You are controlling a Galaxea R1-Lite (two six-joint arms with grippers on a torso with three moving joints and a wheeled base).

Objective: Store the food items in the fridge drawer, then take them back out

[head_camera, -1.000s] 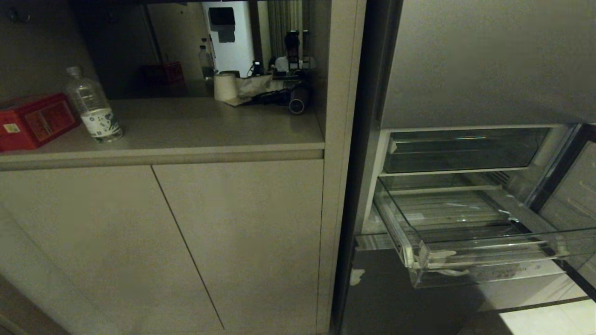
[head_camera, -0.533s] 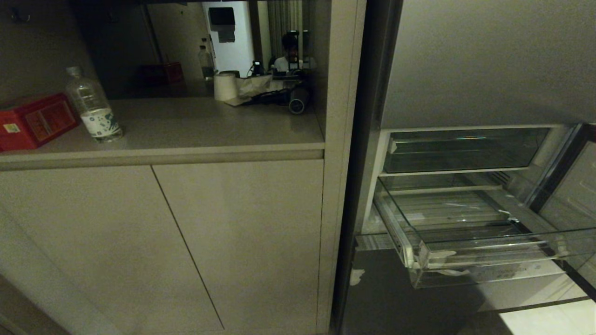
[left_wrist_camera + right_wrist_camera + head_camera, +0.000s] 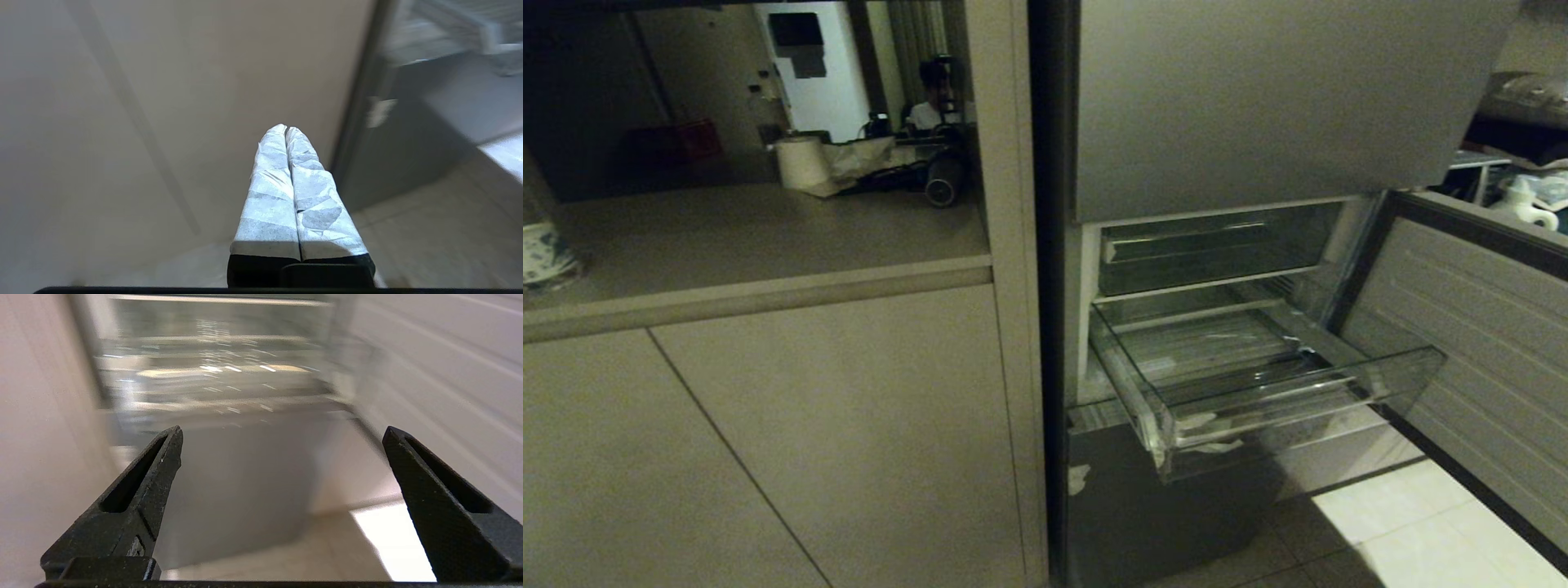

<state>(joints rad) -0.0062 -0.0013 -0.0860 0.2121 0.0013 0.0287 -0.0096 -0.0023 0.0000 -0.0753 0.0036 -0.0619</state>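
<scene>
Drawer (image 3: 1258,392): pulled out, no food visible inside. Left gripper (image 3: 287,130), before cabinet beside it: clenched, holding nothing. Right gripper (image 3: 282,437), facing drawer: released, bare. Storing apparently unstarted.

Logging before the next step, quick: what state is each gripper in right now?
Left gripper: shut, wrapped fingers pressed together, holding nothing.
Right gripper: open wide, holding nothing, pointing toward the fridge drawer.

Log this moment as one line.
fridge drawer: pulled out, no food seen | left gripper: shut, empty | right gripper: open, empty
</scene>
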